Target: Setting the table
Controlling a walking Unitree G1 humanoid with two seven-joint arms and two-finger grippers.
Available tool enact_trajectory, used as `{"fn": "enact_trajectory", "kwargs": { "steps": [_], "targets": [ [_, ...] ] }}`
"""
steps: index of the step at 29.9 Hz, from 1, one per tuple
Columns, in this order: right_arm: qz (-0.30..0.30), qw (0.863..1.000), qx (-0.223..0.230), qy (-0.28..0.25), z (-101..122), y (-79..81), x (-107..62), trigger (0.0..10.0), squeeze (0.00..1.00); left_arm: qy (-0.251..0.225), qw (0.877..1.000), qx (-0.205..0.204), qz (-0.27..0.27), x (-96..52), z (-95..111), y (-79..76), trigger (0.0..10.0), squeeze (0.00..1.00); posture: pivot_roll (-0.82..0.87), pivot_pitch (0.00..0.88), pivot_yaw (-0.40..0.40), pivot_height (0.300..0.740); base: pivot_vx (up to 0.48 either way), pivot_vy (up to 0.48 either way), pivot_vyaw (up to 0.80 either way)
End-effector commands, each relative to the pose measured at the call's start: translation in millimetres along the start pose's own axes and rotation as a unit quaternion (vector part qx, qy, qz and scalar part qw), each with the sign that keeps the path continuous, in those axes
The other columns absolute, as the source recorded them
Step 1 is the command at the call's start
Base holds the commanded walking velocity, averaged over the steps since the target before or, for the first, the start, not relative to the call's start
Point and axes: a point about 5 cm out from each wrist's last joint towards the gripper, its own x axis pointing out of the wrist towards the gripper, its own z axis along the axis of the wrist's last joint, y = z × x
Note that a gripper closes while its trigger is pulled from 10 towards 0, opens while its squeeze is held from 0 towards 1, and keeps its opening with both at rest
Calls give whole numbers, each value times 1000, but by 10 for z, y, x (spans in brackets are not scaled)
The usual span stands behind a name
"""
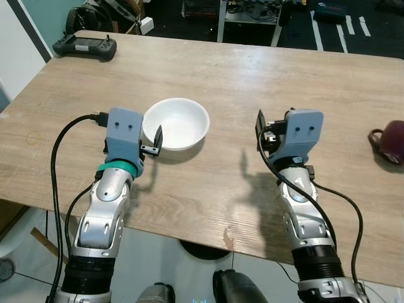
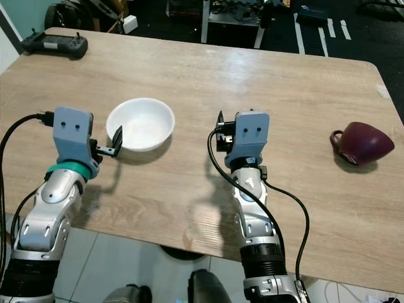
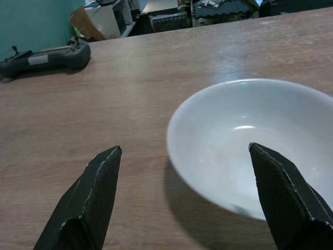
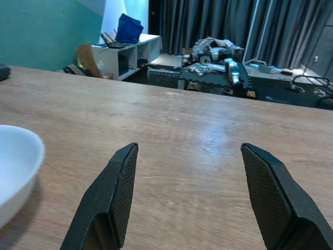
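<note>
left claw wide apart, straddling white bowl rim | right claw apart, empty

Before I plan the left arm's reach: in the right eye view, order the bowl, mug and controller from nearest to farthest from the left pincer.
1. Bowl, right beside the left pincer, its rim between the open fingers.
2. Controller, far corner on the robot's left.
3. Mug, far across on the right.

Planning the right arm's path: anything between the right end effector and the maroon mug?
Nothing: bare light wooden tabletop between the right end effector and the maroon ceramic mug, seen in the right eye view.
</note>
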Motion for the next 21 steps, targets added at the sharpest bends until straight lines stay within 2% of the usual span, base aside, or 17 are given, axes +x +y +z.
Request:
{"fn": "enact_trajectory", "kwargs": {
  "steps": [1,8,10,11,12,13,14,18,19,21],
  "targets": [
    [8,1000,1,8,-28,37,-6,10000,0,5,1000,3,9,-29,-27,23,10000,0,-70,0,53,740,0,0,0],
    [10,1000,1,8,-27,38,-2,10000,0,8,1000,8,7,-40,-38,45,10000,0,-62,0,41,740,0,0,0],
    [25,1000,-12,12,-53,35,-23,10000,0,24,998,49,-41,-66,-70,101,10000,0,-58,0,38,740,0,0,0],
    [25,1000,-12,12,-53,35,-23,10000,0,24,998,49,-41,-66,-70,101,10000,0,-58,0,38,740,0,0,0],
    [37,999,-21,17,-69,30,-27,10000,0,34,994,76,-75,-101,-87,142,10000,0,-55,0,37,740,0,0,0],
    [37,999,-21,17,-69,30,-27,10000,0,34,994,76,-75,-101,-87,142,10000,0,-55,0,37,740,0,0,0],
    [49,998,-31,22,-84,25,-29,10000,0,41,989,97,-100,-132,-98,174,10000,0,-55,0,36,740,0,0,0],
    [57,997,-39,26,-94,22,-26,10000,0,47,986,109,-121,-163,-107,196,10000,0,-55,0,36,740,0,0,0],
    [58,996,-52,37,-121,10,-12,10000,0,52,973,156,-159,-210,-123,219,10000,0,-46,0,23,740,0,0,0],
    [58,996,-52,37,-121,10,-12,10000,0,52,973,156,-159,-210,-123,219,10000,0,-46,0,23,740,0,0,0]
  ]
}}
